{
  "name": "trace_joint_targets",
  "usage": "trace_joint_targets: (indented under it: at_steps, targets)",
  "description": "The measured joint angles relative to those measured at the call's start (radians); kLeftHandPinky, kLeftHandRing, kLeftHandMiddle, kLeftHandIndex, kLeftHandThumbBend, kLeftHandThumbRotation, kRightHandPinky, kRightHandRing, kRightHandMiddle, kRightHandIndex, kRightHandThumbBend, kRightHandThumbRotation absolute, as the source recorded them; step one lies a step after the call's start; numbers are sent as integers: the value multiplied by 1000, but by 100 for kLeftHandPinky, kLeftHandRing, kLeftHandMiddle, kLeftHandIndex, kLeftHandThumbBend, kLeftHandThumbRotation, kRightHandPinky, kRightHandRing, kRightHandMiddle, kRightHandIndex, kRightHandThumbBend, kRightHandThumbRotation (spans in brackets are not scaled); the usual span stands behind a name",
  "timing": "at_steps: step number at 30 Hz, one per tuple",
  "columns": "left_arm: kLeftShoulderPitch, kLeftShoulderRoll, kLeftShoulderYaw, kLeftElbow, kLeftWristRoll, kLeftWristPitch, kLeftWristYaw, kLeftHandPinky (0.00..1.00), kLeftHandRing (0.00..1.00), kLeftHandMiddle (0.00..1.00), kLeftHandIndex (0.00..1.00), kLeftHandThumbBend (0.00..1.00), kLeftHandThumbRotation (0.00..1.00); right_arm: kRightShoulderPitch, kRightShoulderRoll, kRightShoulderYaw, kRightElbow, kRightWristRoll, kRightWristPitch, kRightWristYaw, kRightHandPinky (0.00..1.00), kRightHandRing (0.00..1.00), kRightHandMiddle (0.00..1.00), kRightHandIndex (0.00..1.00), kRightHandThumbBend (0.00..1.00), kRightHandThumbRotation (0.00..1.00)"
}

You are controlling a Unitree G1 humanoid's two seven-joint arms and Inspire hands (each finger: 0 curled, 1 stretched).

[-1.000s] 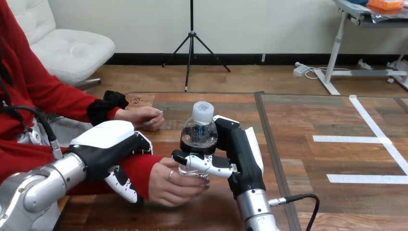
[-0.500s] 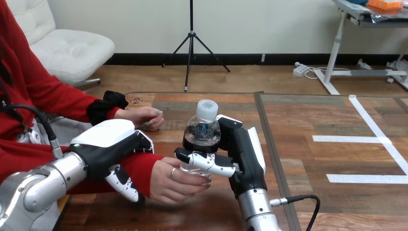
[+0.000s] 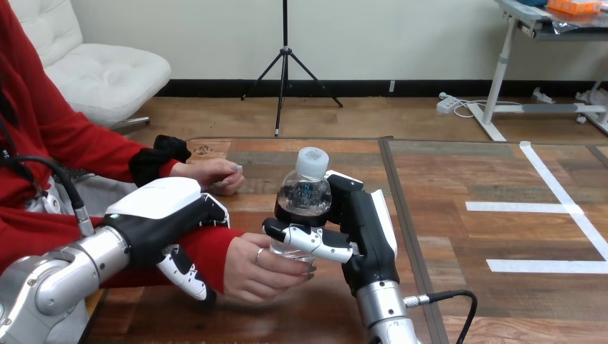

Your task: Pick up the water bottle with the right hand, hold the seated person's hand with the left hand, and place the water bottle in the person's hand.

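Note:
A clear water bottle (image 3: pixel 304 195) with a white cap is held upright above the middle of the table. My right hand (image 3: pixel 364 228) is shut on it from the right, fingers wrapped across its lower body. The person's hand (image 3: pixel 264 269) cups the bottle's base from the left and below, fingers touching it. My left hand (image 3: pixel 162 213) lies over the person's red-sleeved wrist, with its fingers curled down around it.
The person's other hand (image 3: pixel 215 174) rests on the wooden table (image 3: pixel 444 301) behind my left hand. A dark seam runs across the table just right of my right hand. White tape lines mark the table's right part.
The bottle and my right hand have shifted slightly to the right. The person's hand stays under the bottle's base. My left hand has not moved.

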Motion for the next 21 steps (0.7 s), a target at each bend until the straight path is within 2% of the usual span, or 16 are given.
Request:
trace_joint_targets:
  at_steps: [15, 21]
  targets:
    - [0, -3, 3, -2, -4, -1, 0, 41, 44, 47, 48, 100, 7, 0, 0, 1, 0, 26, 5, 6, 34, 38, 41, 39, 82, 11]
    - [0, -4, 4, -2, -4, -2, 0, 42, 45, 48, 49, 100, 8, 0, 0, 1, 0, 29, 7, 7, 33, 38, 41, 40, 83, 14]
